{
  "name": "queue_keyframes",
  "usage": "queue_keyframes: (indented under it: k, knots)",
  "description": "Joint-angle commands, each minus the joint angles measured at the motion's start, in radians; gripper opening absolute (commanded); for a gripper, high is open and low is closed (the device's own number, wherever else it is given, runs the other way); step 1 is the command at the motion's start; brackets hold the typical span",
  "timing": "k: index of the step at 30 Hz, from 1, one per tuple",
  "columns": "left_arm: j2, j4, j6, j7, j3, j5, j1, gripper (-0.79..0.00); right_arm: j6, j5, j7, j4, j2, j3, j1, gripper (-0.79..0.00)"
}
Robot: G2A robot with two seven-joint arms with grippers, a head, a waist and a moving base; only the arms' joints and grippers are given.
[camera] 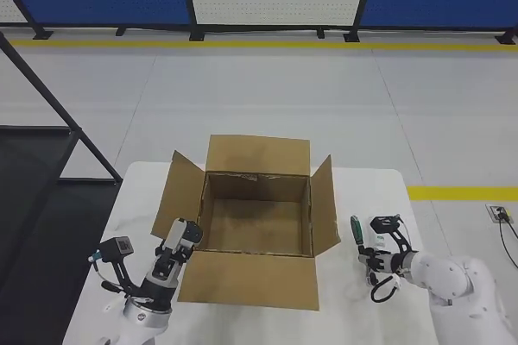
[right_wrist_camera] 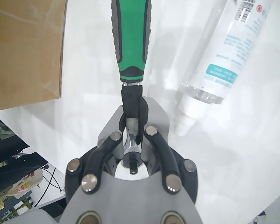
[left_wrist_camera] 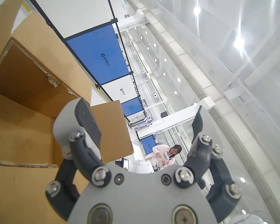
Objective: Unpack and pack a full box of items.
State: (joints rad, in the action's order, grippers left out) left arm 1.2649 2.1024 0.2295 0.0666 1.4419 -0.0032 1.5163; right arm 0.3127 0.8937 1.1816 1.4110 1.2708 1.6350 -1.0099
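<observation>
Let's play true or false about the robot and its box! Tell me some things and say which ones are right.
1. The right gripper holds a green-handled tool. True.
2. The cardboard box is closed. False: it is open at the top.
3. The left gripper is open and holds nothing. True.
4. The bottle stands upright. False: it lies on its side on the table.

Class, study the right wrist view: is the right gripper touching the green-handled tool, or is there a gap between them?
Touching. The right wrist view shows the right gripper shut on the black neck of the green-handled tool, with no gap.
</observation>
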Motion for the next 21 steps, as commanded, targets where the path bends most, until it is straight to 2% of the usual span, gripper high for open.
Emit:
queue_keyframes:
  k: [1,12,13,16,18,19,21]
  knots:
    - [0.000,0.000,0.000,0.000,0.000,0.000,0.000,0.000,-0.011,-0.002,-0.001,0.013,-0.002,-0.010,-0.003,-0.785]
    - [0.000,0.000,0.000,0.000,0.000,0.000,0.000,0.000,-0.029,-0.003,0.002,-0.009,-0.015,-0.065,0.025,-0.779]
    - [0.000,0.000,0.000,0.000,0.000,0.000,0.000,0.000,-0.030,-0.002,0.001,-0.013,-0.017,-0.065,0.028,-0.727]
    - [0.000,0.000,0.000,0.000,0.000,0.000,0.000,0.000,-0.034,-0.005,-0.001,-0.022,-0.021,-0.072,0.035,-0.665]
    - [0.000,0.000,0.000,0.000,0.000,0.000,0.000,0.000,-0.036,-0.011,-0.003,-0.028,-0.024,-0.077,0.038,-0.579]
    - [0.000,0.000,0.000,0.000,0.000,0.000,0.000,0.000,-0.036,-0.013,-0.004,-0.030,-0.025,-0.079,0.039,-0.554]
    - [0.000,0.000,0.000,0.000,0.000,0.000,0.000,0.000,-0.038,-0.017,-0.008,-0.034,-0.028,-0.083,0.041,-0.554]
